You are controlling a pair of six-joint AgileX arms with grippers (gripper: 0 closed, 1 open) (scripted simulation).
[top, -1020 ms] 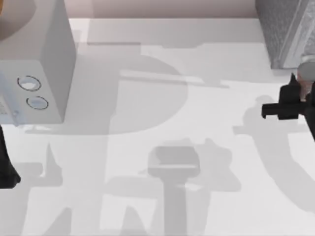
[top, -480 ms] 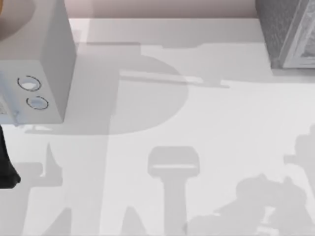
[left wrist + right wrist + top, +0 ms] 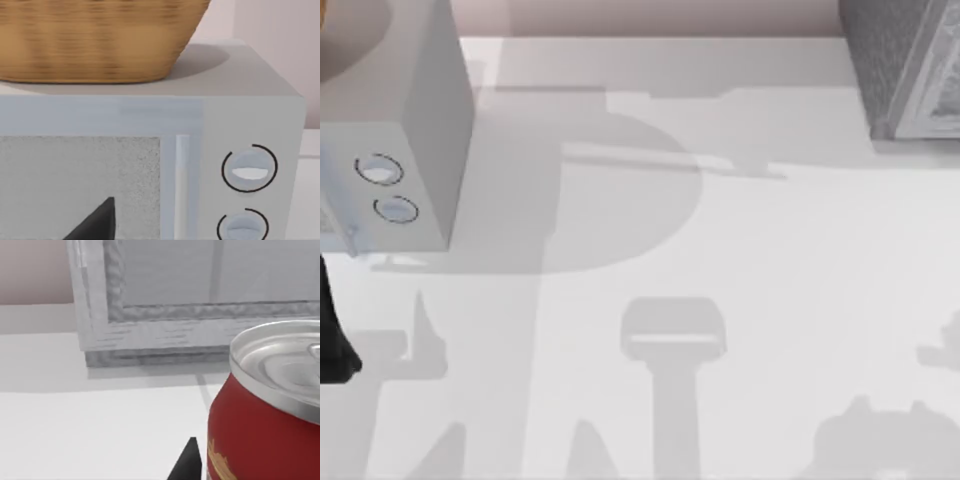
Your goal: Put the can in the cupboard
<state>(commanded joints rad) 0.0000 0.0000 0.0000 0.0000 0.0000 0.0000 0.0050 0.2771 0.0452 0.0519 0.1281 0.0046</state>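
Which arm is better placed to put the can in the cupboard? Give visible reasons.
Right. Its wrist view shows the can close up, facing the cupboard. The left arm faces the pale box with two dials.

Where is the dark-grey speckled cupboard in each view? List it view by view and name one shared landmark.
Top view: the large dark-grey speckled cupboard with a lighter framed door is in the picture's top right corner.
Left wrist view: faces the smooth pale-grey box with two round rings instead.
Right wrist view: the cupboard stands beyond the small red can with a silver top.
Shared landmark: the white table.
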